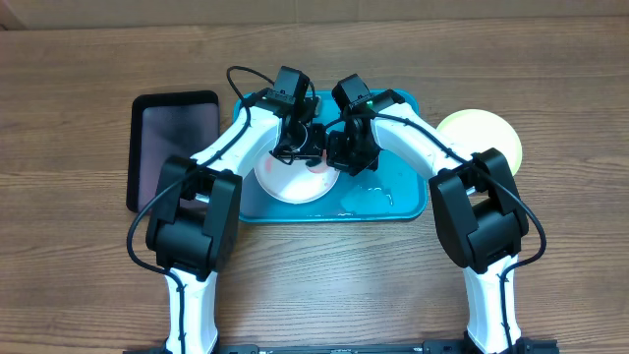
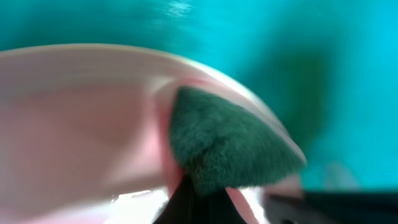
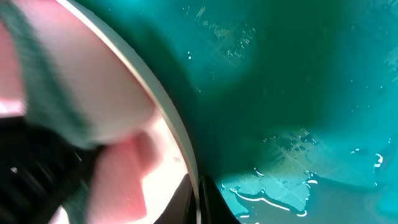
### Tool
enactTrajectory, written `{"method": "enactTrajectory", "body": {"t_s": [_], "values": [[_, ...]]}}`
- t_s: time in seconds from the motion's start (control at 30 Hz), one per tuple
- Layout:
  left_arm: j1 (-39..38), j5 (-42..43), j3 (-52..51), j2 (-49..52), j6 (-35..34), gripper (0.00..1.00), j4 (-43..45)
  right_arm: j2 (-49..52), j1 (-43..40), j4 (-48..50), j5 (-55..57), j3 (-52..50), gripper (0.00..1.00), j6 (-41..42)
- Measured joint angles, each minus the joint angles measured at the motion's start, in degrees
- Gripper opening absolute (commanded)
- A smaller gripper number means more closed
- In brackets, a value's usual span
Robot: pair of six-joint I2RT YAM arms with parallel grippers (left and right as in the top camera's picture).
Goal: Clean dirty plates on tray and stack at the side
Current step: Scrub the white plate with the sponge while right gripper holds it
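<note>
**A:** Overhead status?
**B:** I've got the white plate (image 1: 285, 185) lying in the tray (image 1: 334, 218), left of centre. The left gripper (image 1: 295, 147) and right gripper (image 1: 342, 152) are both down at its right edge, close together. The yellow-green plate (image 1: 482, 128) is on the table just beside the tray's right end, partly under my right arm. The black tray (image 1: 177, 138) sits on the left.
**A:** Left wrist?
**B:** The left gripper is clenched on a dark green sponge (image 2: 224, 143), which is pressed against the white plate's rim. Pink smear around it.
**A:** Right wrist?
**B:** The right gripper is closed. It looks pinched on the plate's rim, but the view is smeared. There's water (image 3: 280, 186) pooled on the tray floor beside the plate.
</note>
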Motion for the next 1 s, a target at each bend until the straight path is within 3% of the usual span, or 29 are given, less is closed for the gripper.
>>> {"method": "enactTrajectory", "body": {"t_s": [0.23, 0.4, 0.63, 0.87, 1.0], "values": [[-0.8, -27.2, 6.7, 0.2, -10.0, 0.04, -18.0, 0.0, -0.2, 0.4, -0.3, 0.0, 0.04, 0.1], [-0.5, -38.2, 11.0, 0.3, -13.5, 0.04, -27.2, 0.0, -1.0, 0.7, -0.9, 0.0, 0.04, 0.1], [-0.3, -29.4, 11.0, 0.3, -14.2, 0.04, -27.3, 0.0, -2.7, 0.7, -1.1, 0.0, 0.04, 0.1], [-0.6, -16.8, 9.7, 0.4, -5.7, 0.04, -19.2, 0.0, -2.8, 0.7, -1.1, 0.0, 0.04, 0.1], [-1.0, -15.1, 9.6, 0.4, -2.6, 0.04, -18.0, 0.0, -2.8, 0.7, -1.1, 0.0, 0.04, 0.1]]}}
